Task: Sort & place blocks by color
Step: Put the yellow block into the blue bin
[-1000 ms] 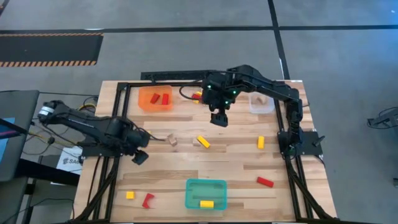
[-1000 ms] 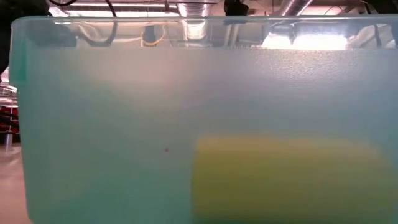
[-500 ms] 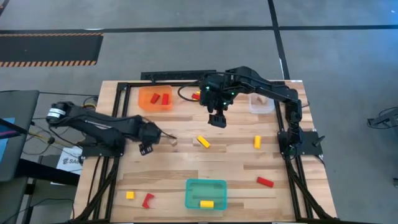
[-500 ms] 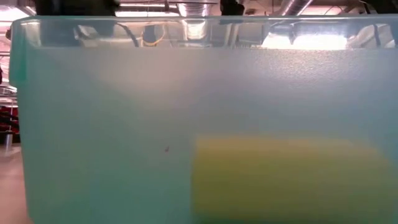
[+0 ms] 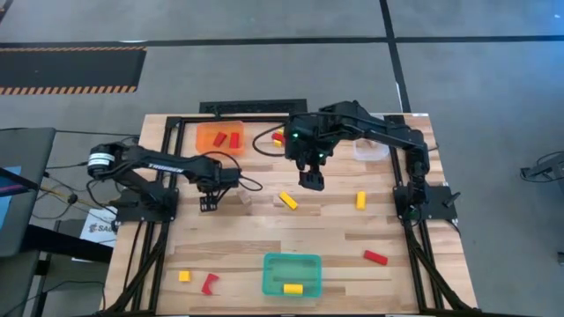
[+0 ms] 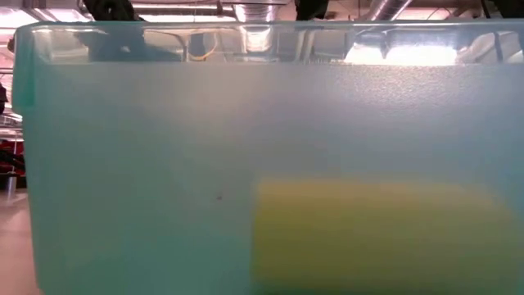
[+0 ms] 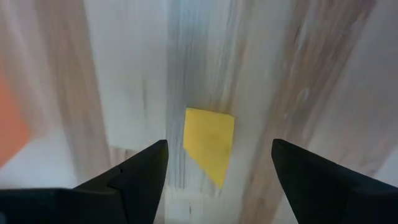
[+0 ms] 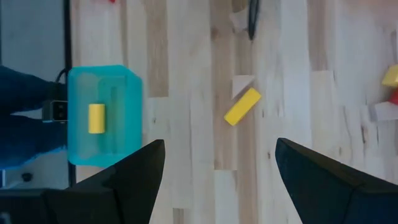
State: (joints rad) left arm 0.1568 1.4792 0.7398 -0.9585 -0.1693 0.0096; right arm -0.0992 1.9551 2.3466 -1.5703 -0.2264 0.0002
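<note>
Red, yellow and pale wood blocks lie scattered on the table. In the left wrist view a yellow block (image 7: 210, 144) lies flat on the wood below my open left gripper (image 7: 217, 168), its fingers standing apart on either side of it. In the high view my left gripper (image 5: 209, 201) hovers near the orange tray (image 5: 208, 148), left of a wood block (image 5: 245, 199). My right gripper (image 5: 310, 180) is open above the table's middle, just beyond a yellow block (image 5: 288, 201) that lies against a wood block (image 5: 278, 202). My right gripper (image 8: 217, 168) sees that yellow block (image 8: 242, 106) too.
The orange tray holds two red blocks (image 5: 227, 139). The teal tray (image 5: 304, 262) near the front edge holds one yellow block (image 5: 293, 288) and fills the low view (image 6: 164, 164). A clear tray (image 5: 370, 148) sits far right. Loose blocks include several yellow (image 5: 360, 201) and red (image 5: 375, 257) ones.
My left gripper has swung from the table's left side toward the far edge and a little to the right, ending beside the orange tray. My right gripper has moved a little toward the near edge, closer to the yellow and wood pair.
</note>
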